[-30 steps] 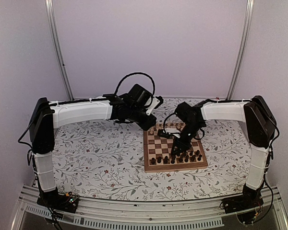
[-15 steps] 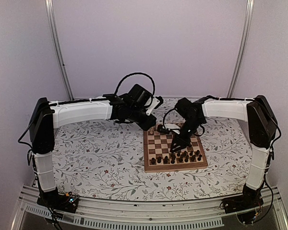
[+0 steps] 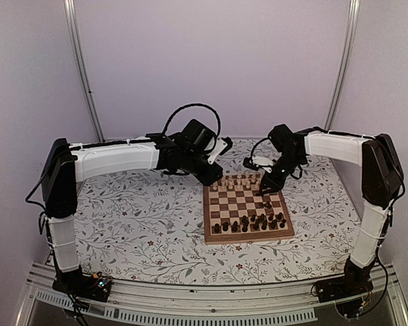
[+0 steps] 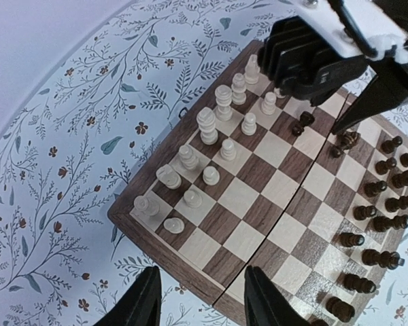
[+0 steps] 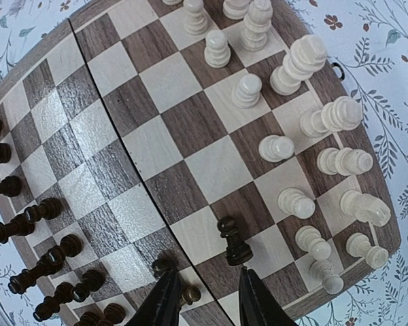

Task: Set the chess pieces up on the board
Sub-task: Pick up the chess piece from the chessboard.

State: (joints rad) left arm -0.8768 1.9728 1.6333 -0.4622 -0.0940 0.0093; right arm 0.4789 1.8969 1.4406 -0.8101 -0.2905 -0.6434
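both left gripper [image 4: 202, 273] and right gripper [image 5: 205, 276] hang parted, holding nothing, over the board [image 4: 239, 197], the right one near one dark piece [image 5: 234, 243].

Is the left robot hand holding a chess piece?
No, the left gripper hangs open over a corner of the board, with nothing between its fingers.

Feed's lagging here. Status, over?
Left end effector open, empty. Right end effector open over board. Dark piece lies on its side near pale pawns. No obstruction seen.
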